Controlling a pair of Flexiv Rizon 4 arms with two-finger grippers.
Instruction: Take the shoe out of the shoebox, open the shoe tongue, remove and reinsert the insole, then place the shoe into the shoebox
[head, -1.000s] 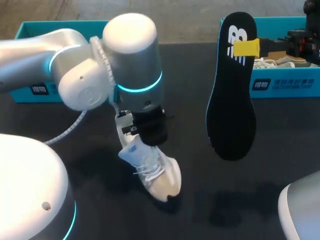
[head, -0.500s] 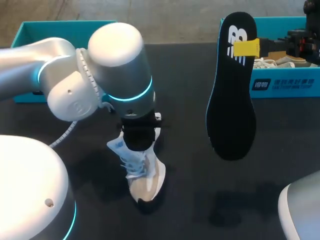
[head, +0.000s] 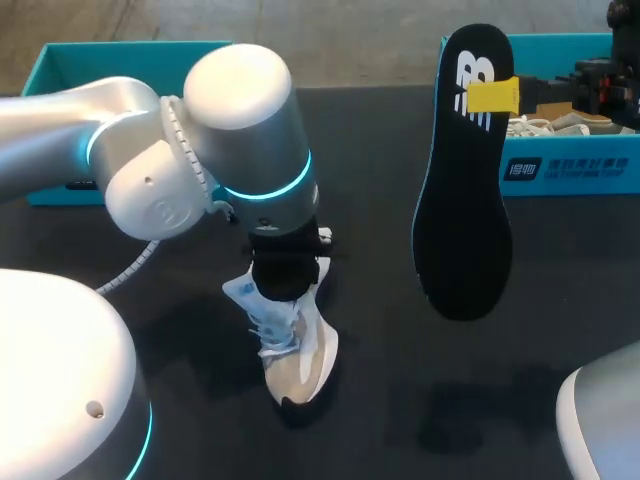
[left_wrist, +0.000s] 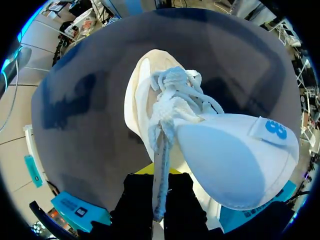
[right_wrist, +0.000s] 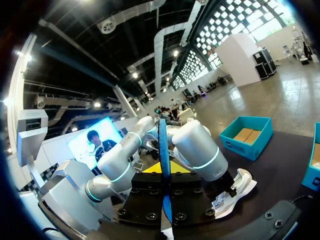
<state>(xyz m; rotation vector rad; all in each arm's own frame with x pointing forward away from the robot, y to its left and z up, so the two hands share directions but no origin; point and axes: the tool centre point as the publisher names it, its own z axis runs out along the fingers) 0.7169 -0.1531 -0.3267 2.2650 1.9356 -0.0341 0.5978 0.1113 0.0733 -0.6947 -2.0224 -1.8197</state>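
Shoe (head: 300, 350) toe-down over dark table (head: 380, 160), top end clamped in left gripper (head: 288, 285), black insole (head: 462, 220) pinched upright by right gripper (head: 490, 97), in front of teal shoebox (head: 570, 170)

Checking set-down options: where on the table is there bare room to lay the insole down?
Bare tabletop lies between the left shoebox and the right shoebox, and along the front, between the shoe and the hanging insole. It is crowded around the shoe, where the left gripper and its arm sit.
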